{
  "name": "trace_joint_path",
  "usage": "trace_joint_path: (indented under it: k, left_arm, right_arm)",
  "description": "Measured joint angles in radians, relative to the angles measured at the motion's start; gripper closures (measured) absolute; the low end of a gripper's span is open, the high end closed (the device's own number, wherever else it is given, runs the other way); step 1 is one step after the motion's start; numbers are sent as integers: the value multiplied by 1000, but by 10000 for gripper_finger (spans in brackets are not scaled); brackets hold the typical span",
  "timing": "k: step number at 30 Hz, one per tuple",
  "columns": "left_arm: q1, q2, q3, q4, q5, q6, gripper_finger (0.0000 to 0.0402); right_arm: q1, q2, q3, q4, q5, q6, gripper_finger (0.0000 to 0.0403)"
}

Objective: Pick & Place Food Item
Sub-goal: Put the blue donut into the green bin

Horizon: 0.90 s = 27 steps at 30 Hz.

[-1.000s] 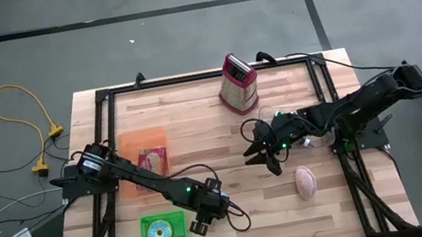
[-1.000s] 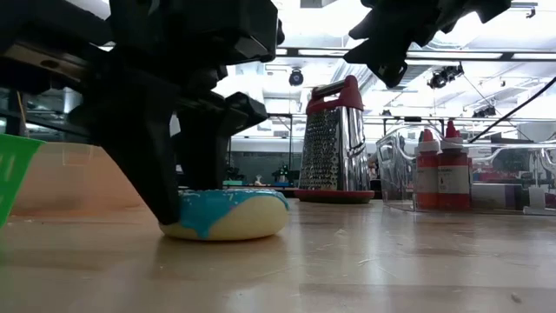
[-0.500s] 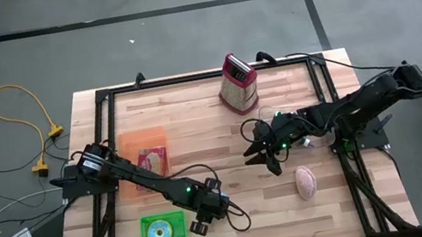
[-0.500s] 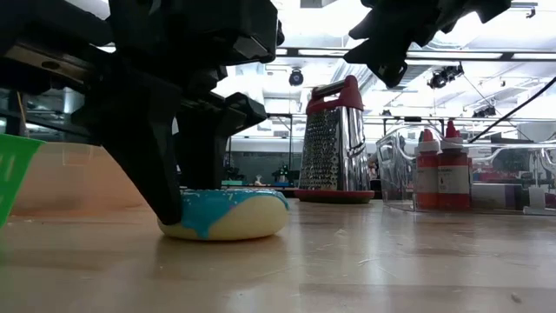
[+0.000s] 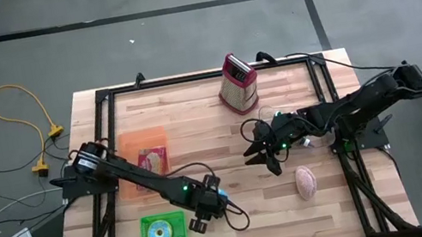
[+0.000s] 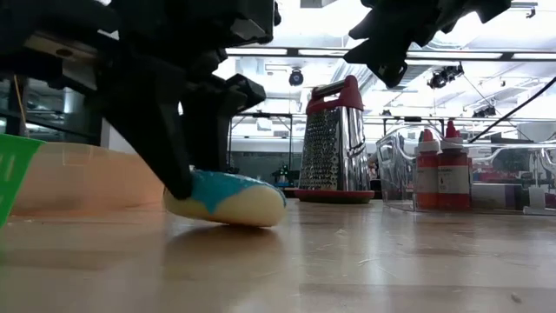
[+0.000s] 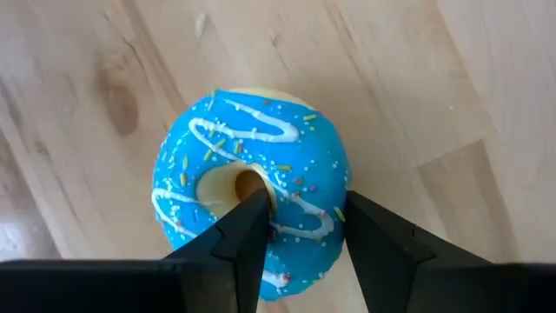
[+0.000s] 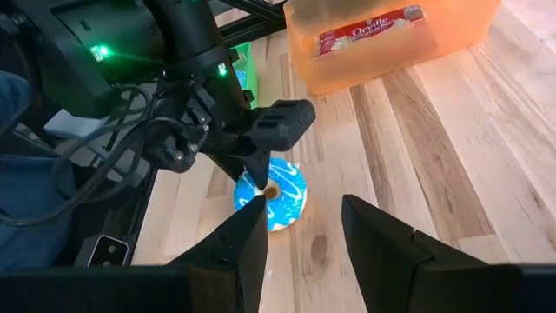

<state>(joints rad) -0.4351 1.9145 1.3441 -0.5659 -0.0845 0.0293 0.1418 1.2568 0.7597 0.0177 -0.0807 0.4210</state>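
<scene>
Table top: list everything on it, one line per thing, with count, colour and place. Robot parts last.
doughnut: one, blue icing with white drizzle, near front edge left of centre, one side tilted up off the wood.
green tray: one, front left, holding a ring-shaped item.
orange bin: one, translucent, left side, holding a popcorn packet.
box grater: one, steel with red handle, back centre.
pink food item: one, front right.
clear container: one, right, with red-capped bottles.
left hand: one, dark, one finger in the doughnut's hole, gripping it.
right hand: one, dark, raised right of centre, holding nothing.
</scene>
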Motion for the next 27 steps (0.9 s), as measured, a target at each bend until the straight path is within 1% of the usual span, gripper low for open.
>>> trace_joint_path:
  k: [8,19,27]
  left_arm:
    - [1,-12,0,-24,0,-20,265]
    - [1,-13,0,-25,-13,-22,296]
    - [1,-13,0,-25,-15,-22,298]
  right_arm:
    - [0,0,0,0,0,0,264]
    - [0,0,0,0,0,0,264]
    - [0,0,0,0,0,0,264]
